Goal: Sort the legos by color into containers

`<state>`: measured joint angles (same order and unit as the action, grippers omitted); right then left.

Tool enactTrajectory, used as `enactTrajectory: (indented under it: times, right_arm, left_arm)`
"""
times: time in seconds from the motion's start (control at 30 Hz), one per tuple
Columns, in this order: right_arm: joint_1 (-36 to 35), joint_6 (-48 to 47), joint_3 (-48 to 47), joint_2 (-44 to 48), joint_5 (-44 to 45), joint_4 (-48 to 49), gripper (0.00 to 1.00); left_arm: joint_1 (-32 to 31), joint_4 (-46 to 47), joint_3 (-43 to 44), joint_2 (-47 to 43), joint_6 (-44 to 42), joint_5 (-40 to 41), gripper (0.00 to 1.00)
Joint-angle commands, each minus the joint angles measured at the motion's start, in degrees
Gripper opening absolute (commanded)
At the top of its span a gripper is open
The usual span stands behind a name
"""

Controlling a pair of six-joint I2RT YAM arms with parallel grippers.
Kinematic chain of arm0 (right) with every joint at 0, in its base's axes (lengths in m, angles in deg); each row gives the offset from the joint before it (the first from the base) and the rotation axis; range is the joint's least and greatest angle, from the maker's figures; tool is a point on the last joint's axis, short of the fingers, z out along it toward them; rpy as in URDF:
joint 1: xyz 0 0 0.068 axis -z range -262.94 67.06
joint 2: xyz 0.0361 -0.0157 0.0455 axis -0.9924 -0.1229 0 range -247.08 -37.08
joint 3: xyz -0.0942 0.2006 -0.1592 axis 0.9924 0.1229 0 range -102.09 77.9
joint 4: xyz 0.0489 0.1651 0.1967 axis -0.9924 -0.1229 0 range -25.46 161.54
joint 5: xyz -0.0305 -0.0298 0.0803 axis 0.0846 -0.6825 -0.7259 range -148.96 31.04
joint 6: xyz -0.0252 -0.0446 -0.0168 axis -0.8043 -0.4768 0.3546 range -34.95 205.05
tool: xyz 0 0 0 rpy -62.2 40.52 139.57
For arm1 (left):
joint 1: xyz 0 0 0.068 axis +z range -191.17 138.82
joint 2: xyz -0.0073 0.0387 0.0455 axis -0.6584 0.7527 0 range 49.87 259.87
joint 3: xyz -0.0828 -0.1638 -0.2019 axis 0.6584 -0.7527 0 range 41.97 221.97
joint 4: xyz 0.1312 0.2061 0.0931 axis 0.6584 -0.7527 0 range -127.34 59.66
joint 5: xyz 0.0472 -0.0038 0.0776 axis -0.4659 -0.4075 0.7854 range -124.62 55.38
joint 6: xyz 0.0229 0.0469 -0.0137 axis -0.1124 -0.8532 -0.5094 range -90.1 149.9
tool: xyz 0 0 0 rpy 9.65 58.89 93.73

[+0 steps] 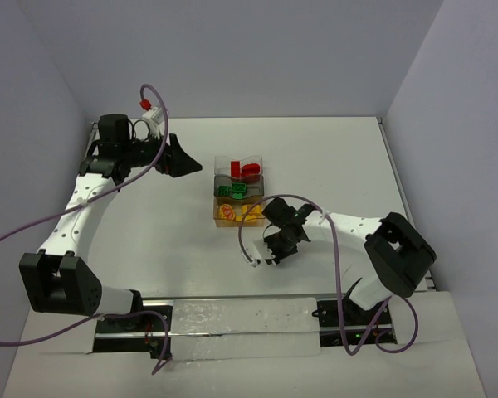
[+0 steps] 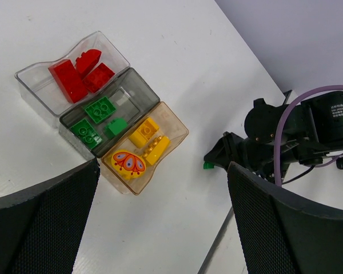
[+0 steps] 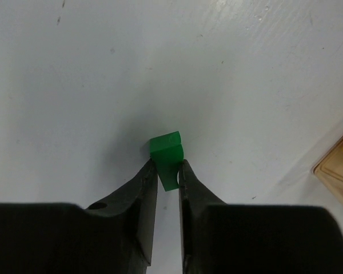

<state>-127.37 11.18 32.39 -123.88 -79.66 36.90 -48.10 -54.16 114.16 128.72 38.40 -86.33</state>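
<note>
Right pincer clenched on a green lego, seemingly the last loose; trays near it hold sorted reds, greens, yellows. Left pincer released.

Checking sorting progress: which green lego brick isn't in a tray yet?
The small green plastic brick pinched by the right gripper; the other green bricks lie in the smoky grey tray.

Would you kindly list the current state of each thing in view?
Clear plastic tray: holds red bricks.
Smoky grey plastic tray: holds green bricks.
Amber plastic tray: holds yellow bricks.
Small green plastic brick: gripped, outside the trays.
Right fingers: shut on that brick.
Left fingers: open, empty.
</note>
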Motion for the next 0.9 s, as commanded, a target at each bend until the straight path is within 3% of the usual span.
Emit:
enactTrajectory:
  times: [0.0, 0.2, 0.43, 0.63, 0.87]
  right_arm:
    - [-0.8, 4.6, -1.1, 1.3, -1.5, 0.7, 0.01]
    - [1.4, 18.4, -18.2, 3.1, -5.9, -2.2, 0.0]
    - [5.0, 28.8, -40.2, -9.7, 0.5, -0.8, 0.0]
    - [8.3, 29.6, -47.4, -17.7, 0.9, -1.9, 0.0]
    - [10.9, 31.4, -48.9, -22.8, 1.7, 0.9, 0.0]
  left_arm:
    - [0.7, 0.8, 2.5, -0.2, -1.2, -1.4, 0.99]
    - [2.1, 1.3, 1.9, -0.9, -0.9, -0.9, 0.99]
    - [5.7, 2.5, 1.3, -3.1, -1.0, 0.0, 0.99]
    - [6.8, 2.0, 1.9, -2.3, -0.6, -1.5, 0.99]
    - [8.2, 4.2, 0.7, -2.5, 0.9, -2.0, 0.99]
